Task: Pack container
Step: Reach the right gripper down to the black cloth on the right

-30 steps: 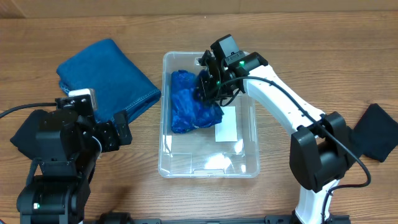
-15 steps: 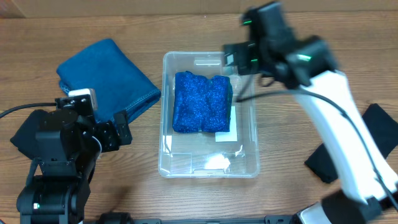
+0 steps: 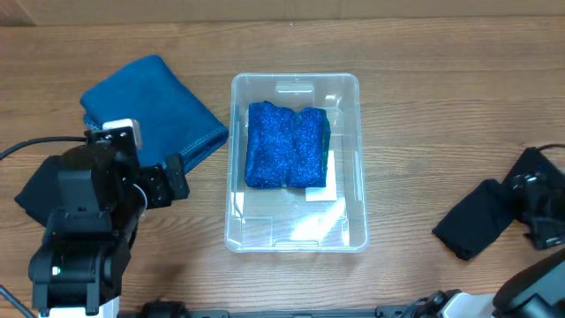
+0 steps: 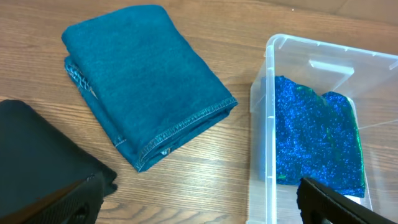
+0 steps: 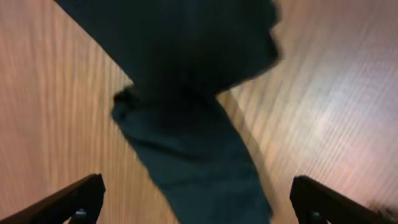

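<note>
container [image 3: 235, 168]: clear plastic bin in the middle of the table [image 3: 415, 115], upright, open top. Nothing grips it.
blue cloth [image 3: 284, 146]: sparkly and folded, lying flat inside the container. It fills the far half and sits nearer the left wall, and the near half of the base is bare. Probably laid at the far end so later pieces have room in front.
label [image 3: 323, 193]: white, on the container base. Its far edge is tucked under the blue cloth's near right corner.
teal towel [image 3: 152, 110]: folded, on the table left of the container. Its closest corner is just beside the left wall, with a thin strip of wood between them in the left wrist view.
right black cloth [image 3: 477, 219]: crumpled, on the table well to the right of the container.
left black cloth [image 4: 37, 165]: well left of the container, past the teal towel and partly under the left arm.
left gripper [image 4: 199, 190]: fingers spread wide, nothing between them. It hangs left of the container, camera looking over the towel and the bin wall. Judged to be idle.
right gripper [image 5: 196, 186]: fingers spread wide and empty. The wrist view is blurred, but dark cloth lies directly below, between the two fingers. Judged to be lined up for a pick.
progress (judgement): one piece packed, three out on the table.
next move needs: a descent onto a raised fold of the right black cloth, then a carry to the bare near half of the container.
risk: limp cloth may trail over the rim or drag the blue cloth out of its fold.
</note>
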Robot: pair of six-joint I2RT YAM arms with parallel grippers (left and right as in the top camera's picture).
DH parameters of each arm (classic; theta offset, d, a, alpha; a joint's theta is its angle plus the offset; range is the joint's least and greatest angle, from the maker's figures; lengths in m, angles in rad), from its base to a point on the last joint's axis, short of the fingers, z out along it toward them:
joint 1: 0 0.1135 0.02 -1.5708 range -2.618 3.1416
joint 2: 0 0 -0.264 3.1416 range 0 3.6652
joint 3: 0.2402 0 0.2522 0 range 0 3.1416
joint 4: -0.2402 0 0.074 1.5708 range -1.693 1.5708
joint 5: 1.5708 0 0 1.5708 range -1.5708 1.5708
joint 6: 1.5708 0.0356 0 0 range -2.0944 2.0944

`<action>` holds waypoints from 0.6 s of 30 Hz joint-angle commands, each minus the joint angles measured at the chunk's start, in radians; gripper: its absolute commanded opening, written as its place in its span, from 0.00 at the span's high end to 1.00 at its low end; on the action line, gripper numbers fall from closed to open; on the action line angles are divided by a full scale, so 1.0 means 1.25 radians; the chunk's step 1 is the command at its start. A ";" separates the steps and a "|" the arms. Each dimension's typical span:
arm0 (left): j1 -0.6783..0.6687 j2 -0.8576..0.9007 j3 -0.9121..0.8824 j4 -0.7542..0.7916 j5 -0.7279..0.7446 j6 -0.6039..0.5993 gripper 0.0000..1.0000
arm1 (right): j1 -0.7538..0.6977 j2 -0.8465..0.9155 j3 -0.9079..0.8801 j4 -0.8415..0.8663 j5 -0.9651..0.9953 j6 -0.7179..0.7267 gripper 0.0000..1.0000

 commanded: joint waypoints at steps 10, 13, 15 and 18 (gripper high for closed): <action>0.004 0.008 0.018 0.004 -0.010 0.004 0.00 | -0.001 -0.012 -0.410 0.440 -0.232 -0.095 0.03; 0.004 0.008 0.018 0.004 -0.010 0.004 0.00 | -0.001 -0.012 -0.417 0.433 -0.250 -0.095 0.37; 0.004 0.008 0.018 0.004 -0.010 0.004 0.00 | -0.001 -0.012 -0.417 0.428 -0.290 -0.098 0.48; 0.004 0.008 0.018 0.004 -0.010 0.004 0.00 | -0.001 -0.012 -0.411 0.432 -0.395 -0.132 0.83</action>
